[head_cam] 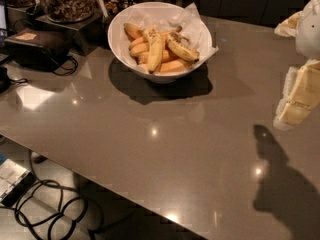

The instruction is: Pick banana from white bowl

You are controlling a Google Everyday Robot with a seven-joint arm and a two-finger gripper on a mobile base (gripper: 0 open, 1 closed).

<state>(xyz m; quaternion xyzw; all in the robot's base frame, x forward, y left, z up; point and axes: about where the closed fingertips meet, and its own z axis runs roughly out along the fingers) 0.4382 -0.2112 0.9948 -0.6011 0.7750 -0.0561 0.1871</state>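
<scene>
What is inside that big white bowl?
Crinkled white paper lines the white bowl, holding several bananas: the speckled banana and a longer pale one on top, plain orange ones beneath. The bowl's bottom is covered. The gripper hangs far right, away from it.

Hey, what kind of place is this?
Probably an office snack kitchen or break room: a deep glossy white bowl of yellow bananas on a smooth grey-brown counter, a clear jar of nuts at back left. The robot's pale gripper hangs at the right edge.
</scene>
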